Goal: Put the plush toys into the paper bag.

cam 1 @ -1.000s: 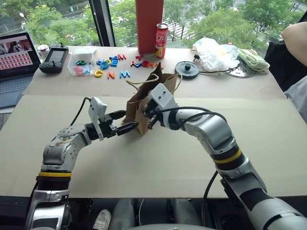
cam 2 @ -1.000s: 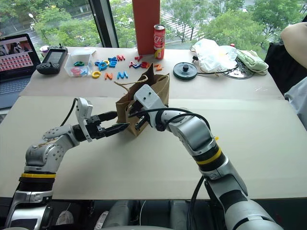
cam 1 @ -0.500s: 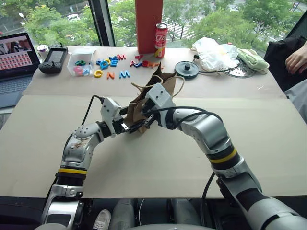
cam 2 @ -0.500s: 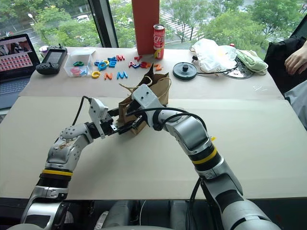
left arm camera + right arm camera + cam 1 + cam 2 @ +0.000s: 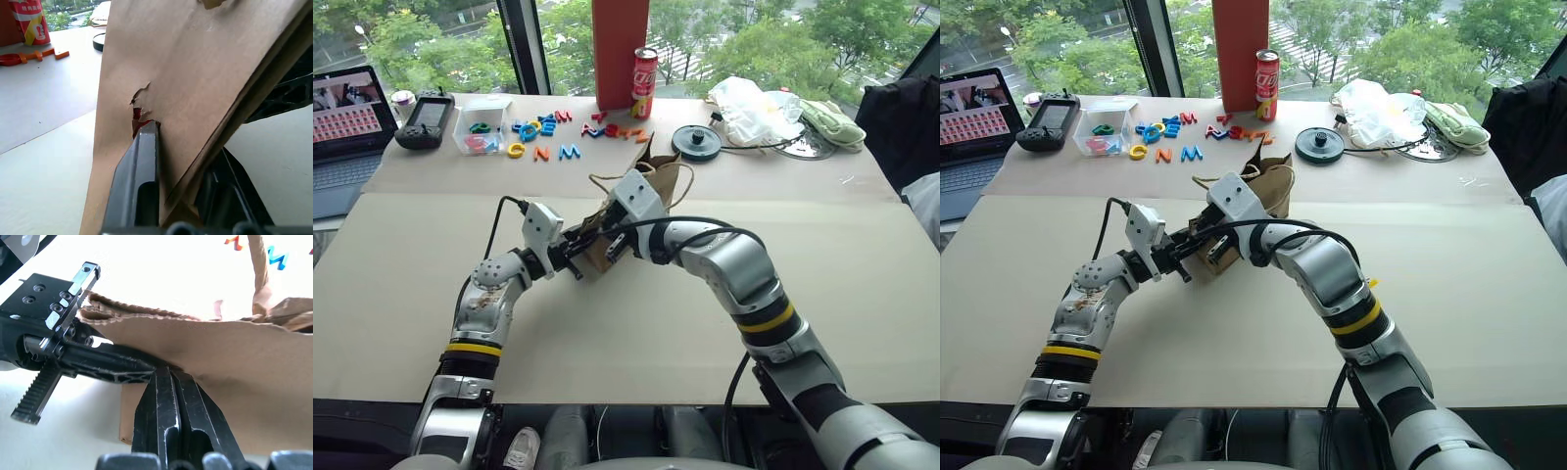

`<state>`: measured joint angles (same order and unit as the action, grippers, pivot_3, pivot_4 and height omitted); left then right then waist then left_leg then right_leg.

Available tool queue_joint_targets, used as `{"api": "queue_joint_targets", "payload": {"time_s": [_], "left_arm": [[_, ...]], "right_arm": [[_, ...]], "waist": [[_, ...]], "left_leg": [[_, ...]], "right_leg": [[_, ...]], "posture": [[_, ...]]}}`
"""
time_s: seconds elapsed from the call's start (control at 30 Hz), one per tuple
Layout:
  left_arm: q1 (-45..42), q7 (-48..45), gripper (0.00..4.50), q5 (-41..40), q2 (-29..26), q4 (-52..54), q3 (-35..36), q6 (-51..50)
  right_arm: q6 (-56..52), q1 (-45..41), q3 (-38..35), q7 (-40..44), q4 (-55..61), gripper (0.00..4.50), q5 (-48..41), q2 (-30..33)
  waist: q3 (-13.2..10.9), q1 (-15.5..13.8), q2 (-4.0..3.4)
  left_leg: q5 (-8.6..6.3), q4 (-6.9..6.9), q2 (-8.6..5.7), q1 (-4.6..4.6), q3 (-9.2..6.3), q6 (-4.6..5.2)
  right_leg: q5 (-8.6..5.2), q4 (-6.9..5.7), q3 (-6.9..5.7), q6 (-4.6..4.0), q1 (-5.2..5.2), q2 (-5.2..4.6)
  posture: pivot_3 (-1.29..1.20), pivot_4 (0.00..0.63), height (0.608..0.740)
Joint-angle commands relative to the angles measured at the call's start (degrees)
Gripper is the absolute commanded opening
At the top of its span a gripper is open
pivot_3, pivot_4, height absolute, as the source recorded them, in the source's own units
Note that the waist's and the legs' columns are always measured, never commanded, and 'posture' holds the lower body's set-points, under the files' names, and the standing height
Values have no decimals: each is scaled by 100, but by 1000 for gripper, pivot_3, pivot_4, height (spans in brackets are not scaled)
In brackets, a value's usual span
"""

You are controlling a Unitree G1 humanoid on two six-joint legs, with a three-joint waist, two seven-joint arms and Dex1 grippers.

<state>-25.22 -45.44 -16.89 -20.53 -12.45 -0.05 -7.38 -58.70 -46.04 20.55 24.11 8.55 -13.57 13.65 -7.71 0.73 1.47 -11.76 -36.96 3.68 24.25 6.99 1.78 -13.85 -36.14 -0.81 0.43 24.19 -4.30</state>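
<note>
Both tools touch the crumpled brown kraft paper bag (image 5: 636, 211) at mid-tabletop (image 5: 862, 284): the left tool (image 5: 161, 147) pinches its torn lower wall, red showing through the rip, while the right tool's shut fingers press against the bag's side beside it.

Torn brown paper bag (image 5: 651, 181) stands upright; something red, perhaps a toy (image 5: 136, 115), shows inside.
</note>
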Motion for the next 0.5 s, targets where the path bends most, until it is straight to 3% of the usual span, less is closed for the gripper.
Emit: {"api": "queue_joint_targets", "payload": {"time_s": [0.03,0.23,0.5], "left_arm": [[-131,50,95,14,48,28,63,196],[-165,138,95,-18,99,-32,113,247],[-182,-15,95,-155,117,-47,202,290]], "right_arm": [[-162,-66,-325,140,430,0,-57,280],[-157,534,-598,724,1359,0,-335,1224],[-48,752,-1073,710,1342,0,-453,1272]], "waist": [[0,-12,0],[0,-26,0],[0,8,0]], "left_leg": [[0,0,-1,0,0,0],[-4,0,-2,3,-3,6],[-4,0,3,-5,-3,7]], "right_leg": [[0,0,-1,0,0,-1],[0,5,-5,1,-2,-3],[0,1,2,0,-1,8]], "posture": [[0,150,739],[0,150,739],[0,150,739]]}}
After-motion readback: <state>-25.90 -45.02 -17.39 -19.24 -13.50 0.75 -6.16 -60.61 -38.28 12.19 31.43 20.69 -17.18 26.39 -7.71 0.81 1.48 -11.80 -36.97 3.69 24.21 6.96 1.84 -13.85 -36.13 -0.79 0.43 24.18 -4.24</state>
